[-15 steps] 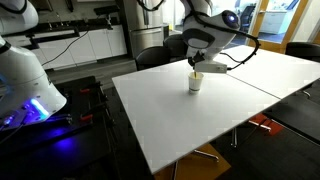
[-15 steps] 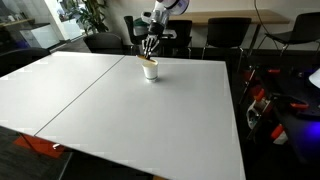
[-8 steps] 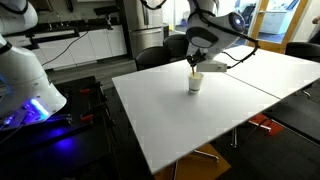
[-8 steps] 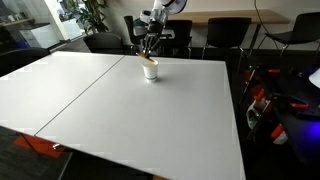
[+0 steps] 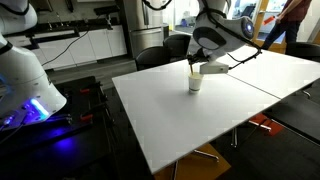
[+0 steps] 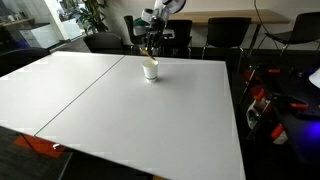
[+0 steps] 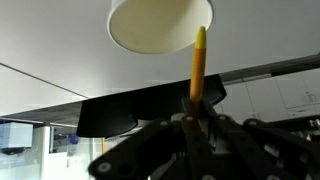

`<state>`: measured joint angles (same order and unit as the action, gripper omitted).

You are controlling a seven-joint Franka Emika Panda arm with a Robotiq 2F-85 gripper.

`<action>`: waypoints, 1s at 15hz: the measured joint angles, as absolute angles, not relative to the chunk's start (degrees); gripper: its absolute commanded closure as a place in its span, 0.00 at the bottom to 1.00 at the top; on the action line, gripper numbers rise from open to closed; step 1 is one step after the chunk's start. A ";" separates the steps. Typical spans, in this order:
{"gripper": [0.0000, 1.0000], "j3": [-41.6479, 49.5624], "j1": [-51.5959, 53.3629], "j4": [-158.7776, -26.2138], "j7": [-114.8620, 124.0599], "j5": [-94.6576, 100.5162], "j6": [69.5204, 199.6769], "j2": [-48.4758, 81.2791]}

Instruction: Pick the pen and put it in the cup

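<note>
The white cup (image 5: 196, 82) stands upright on the white table, also in the other exterior view (image 6: 150, 70) and at the top of the wrist view (image 7: 160, 25). My gripper (image 5: 193, 64) hangs just above the cup (image 6: 150, 52). In the wrist view the gripper (image 7: 195, 105) is shut on the yellowish pen (image 7: 198, 62). The pen points at the cup, and its tip lies at the cup's rim.
The white table (image 5: 210, 115) spans both exterior views (image 6: 130, 110), with a seam between two tops. Dark chairs (image 6: 220, 35) stand behind the table. My arm's base with blue light (image 5: 30, 95) sits off the table's side. A person (image 5: 295, 20) moves at the far back.
The arm has shifted slightly above the cup, with the pen still held. A person has come into view at the back of an exterior view.
</note>
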<state>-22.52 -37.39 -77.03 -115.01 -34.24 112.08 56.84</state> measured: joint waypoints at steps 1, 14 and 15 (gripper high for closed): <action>0.97 -21.75 -37.07 -76.13 -115.82 -34.63 110.62 57.21; 0.97 -16.50 -32.00 -61.30 -116.90 -38.78 102.60 65.19; 0.97 -16.36 -31.69 -60.17 -116.80 -39.02 102.60 65.79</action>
<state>-16.36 -31.69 -60.17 -116.80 -39.02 102.60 65.79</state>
